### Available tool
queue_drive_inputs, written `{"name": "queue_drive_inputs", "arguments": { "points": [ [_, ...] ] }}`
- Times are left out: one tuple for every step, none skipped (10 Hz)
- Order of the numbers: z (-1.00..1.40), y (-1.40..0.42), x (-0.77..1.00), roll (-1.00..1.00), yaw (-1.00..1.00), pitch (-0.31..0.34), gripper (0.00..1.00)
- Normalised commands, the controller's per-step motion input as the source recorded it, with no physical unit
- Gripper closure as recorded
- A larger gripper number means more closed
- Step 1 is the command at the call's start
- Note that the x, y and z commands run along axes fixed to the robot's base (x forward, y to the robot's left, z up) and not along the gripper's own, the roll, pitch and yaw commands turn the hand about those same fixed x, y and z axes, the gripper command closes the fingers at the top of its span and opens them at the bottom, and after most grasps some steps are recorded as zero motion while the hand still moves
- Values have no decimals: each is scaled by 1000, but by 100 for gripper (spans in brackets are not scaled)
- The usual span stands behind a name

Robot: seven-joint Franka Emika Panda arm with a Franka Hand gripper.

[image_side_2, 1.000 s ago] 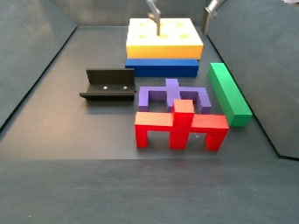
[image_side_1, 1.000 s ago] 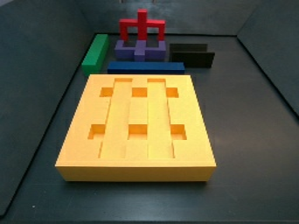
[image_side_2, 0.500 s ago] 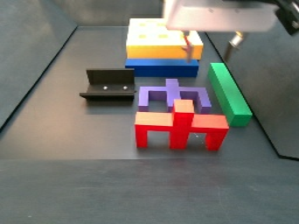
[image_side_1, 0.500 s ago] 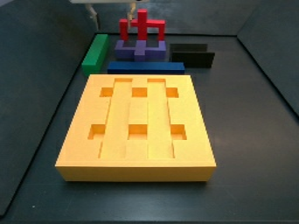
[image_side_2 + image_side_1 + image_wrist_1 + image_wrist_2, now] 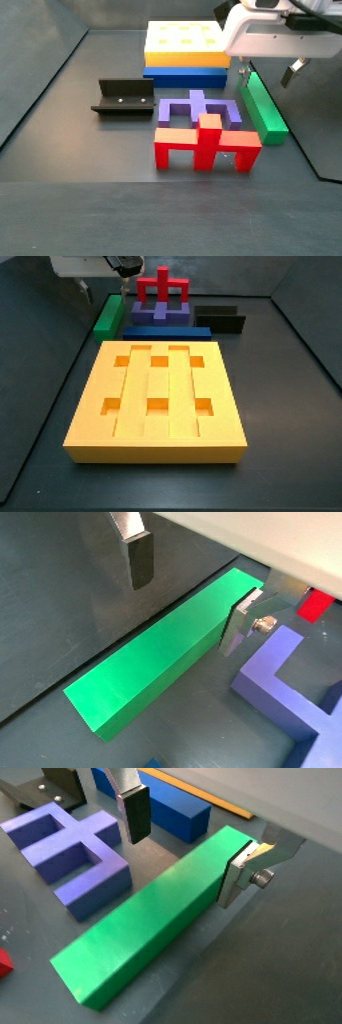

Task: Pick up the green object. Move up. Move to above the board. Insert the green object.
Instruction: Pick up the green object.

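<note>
1. Two silver fingers of the gripper [image 5: 187,840] are standing spread, straddling the green object [image 5: 154,920] across its width near one end; neither pad seems to be touching it, though that is hard to judge.
2. The green object [image 5: 262,104] is lying flat on the floor beside the purple piece [image 5: 201,108], directly under the gripper [image 5: 270,74].
3. Its long axis is running 12 to 6 o'clock in a side view, toward the board [image 5: 187,44] at about 11 o'clock.
</note>
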Motion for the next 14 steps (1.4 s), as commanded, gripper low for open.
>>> {"name": "queue_drive_inputs", "arguments": {
  "points": [
    [-271,0,74,141,0,20,0],
    [-151,0,354,41,0,34,0],
    [-131,0,540,0,0,49,0],
    [-114,0,263,19,0,31,0],
    [-74,-23,-57,6,-49,0,0],
    [-106,0,-197,20,-89,0,0],
    [-163,0,-206,19,-63,0,0],
    [-200,0,-126,24,-3,-6,0],
    [-297,0,0,6,0,-20,0],
    [-369,0,0,0,0,-17,0],
    [-351,0,26,0,0,0,0],
    [-214,0,0,13,-49,0,0],
    [-166,20,0,20,-66,0,0],
    [-9,49,-17,0,-31,0,0]
  ]
}}
